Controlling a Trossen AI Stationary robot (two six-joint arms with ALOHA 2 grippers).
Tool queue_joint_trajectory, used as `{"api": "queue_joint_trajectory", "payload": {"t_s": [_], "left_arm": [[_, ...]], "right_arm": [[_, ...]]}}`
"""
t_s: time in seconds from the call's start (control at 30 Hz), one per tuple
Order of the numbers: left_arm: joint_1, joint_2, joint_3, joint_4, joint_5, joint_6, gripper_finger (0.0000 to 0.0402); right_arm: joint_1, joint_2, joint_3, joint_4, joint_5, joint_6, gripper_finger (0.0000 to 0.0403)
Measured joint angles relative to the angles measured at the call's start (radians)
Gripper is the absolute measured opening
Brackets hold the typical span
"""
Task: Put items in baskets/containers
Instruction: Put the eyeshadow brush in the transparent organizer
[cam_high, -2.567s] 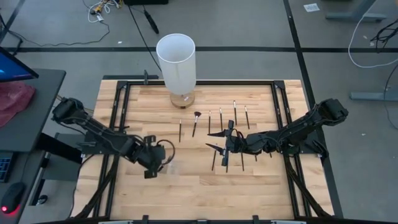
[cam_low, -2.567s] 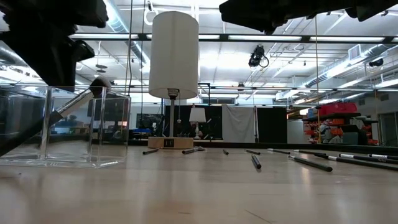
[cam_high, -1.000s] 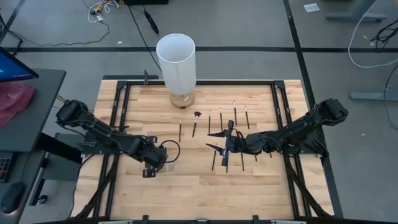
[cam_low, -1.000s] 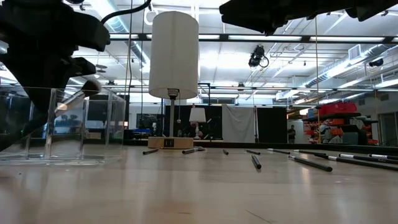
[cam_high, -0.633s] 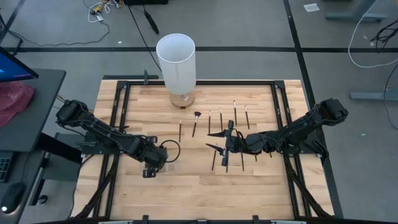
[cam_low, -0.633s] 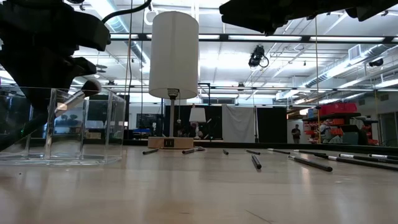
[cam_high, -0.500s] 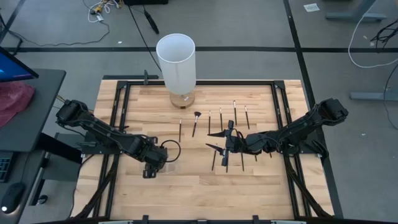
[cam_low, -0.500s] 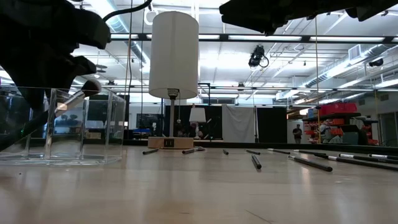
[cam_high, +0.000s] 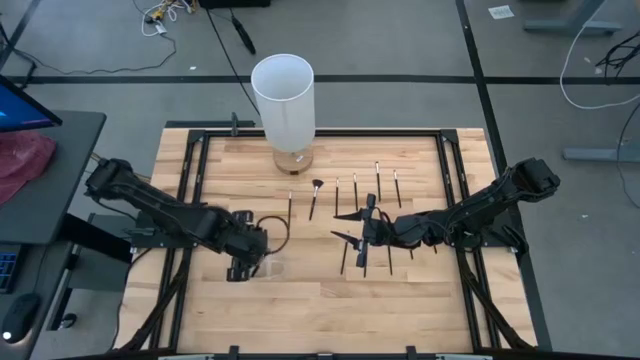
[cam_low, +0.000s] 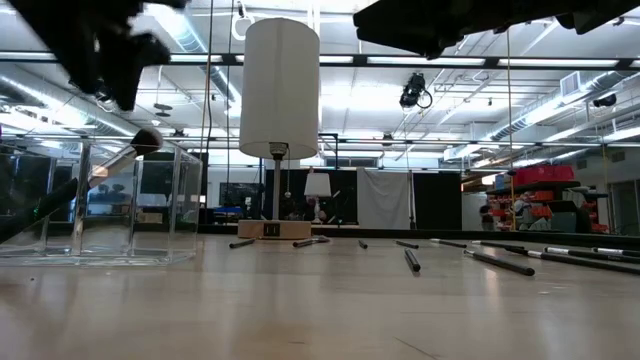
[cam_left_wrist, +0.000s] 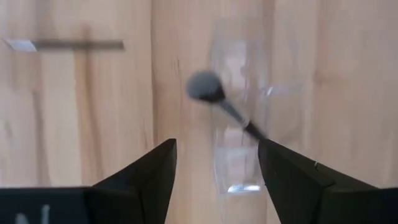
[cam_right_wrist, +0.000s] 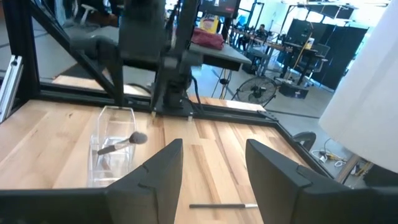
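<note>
The left gripper (cam_left_wrist: 214, 171) hangs directly above the clear container (cam_left_wrist: 239, 118), its two fingers spread apart with nothing between them. That empty, parted stance over the box fits a drop: a round-headed makeup brush (cam_left_wrist: 217, 102) leans inside the container, bristle head up against one wall and handle slanting down to the floor of the box. In the low view the same brush (cam_low: 120, 160) rests tilted in the container (cam_low: 110, 205), head near the rim, which is likely how a long handle settles in a box about as wide as the brush is long.

From the left claw, the brush lies straight below, its head toward 11 o'clock and its handle running toward 5 o'clock in the wrist picture.

In the high view the container (cam_high: 268, 266) sits at about 7 o'clock from the tall white cylinder (cam_high: 284, 100). The remaining brushes (cam_high: 354, 190) lie in a loose row on the wooden table (cam_high: 420, 300) at roughly 3 o'clock from the container, well apart from it. The right gripper (cam_high: 352, 228) waits over that row, fingers open and empty, so the next pick looks likely to come from there. One stray brush (cam_left_wrist: 65, 45) lies flat on the wood just beside the container.
</note>
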Motion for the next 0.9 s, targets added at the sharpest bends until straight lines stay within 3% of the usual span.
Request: {"api": "queue_joint_trajectory", "payload": {"t_s": [0.17,0.33,0.53,0.7,0.8,0.9], "left_arm": [[0.0,-0.153,0.005,0.131,-0.152,0.066,0.0232],[0.01,-0.281,-0.091,0.422,-0.32,0.148,0.0232],[0.094,-0.31,-0.348,0.777,-0.302,0.215,0.0232],[0.214,-0.309,-0.572,1.183,-0.312,0.225,0.0232],[0.272,-0.309,-0.66,1.376,-0.324,0.225,0.0232],[0.298,-0.309,-0.709,1.474,-0.322,0.225,0.0232]], "right_arm": [[0.0,-0.001,0.001,-0.11,0.022,0.086,0.0178],[-0.002,-0.029,0.001,-0.413,0.021,0.304,0.0178],[-0.002,-0.114,0.001,-0.888,-0.049,0.619,0.0178],[-0.04,-0.157,0.001,-1.186,0.068,0.895,0.0178],[-0.101,-0.157,-0.017,-1.283,0.124,1.055,0.0178],[-0.195,-0.156,-0.084,-1.27,0.125,1.16,0.0178]]}}
